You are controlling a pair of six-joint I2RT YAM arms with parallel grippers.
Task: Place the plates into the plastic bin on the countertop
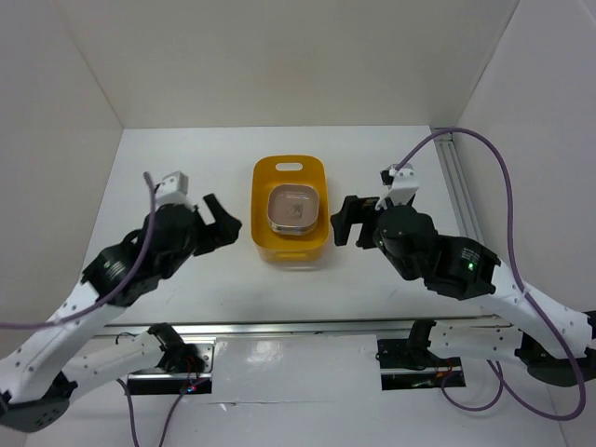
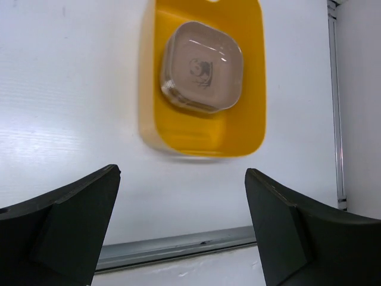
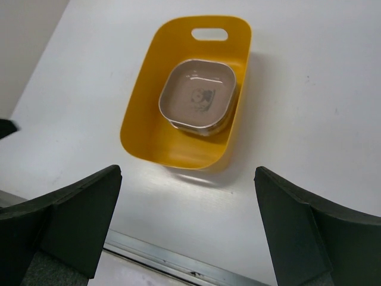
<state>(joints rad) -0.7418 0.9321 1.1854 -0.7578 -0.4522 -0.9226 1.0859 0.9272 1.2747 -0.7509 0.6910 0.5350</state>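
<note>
Your plain white countertop (image 1: pixel 177 177) sat boxed in by bare pale walls (image 1: pixel 279 56), with a metal rail (image 1: pixel 279 328) along its near edge. Mid-surface stood the orange-yellow plastic bin (image 1: pixel 291 247). Inside it the plates (image 1: pixel 291 207) lay stacked, the top one brown-pink with a dark centre picture. Your left gripper (image 1: pixel 223 222) and right gripper (image 1: pixel 345 220) flanked the bin, each spread wide and holding nothing.

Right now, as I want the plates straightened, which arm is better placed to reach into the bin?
Probably right: its open, empty jaws hang closer to the plastic bin than the left's.
</note>
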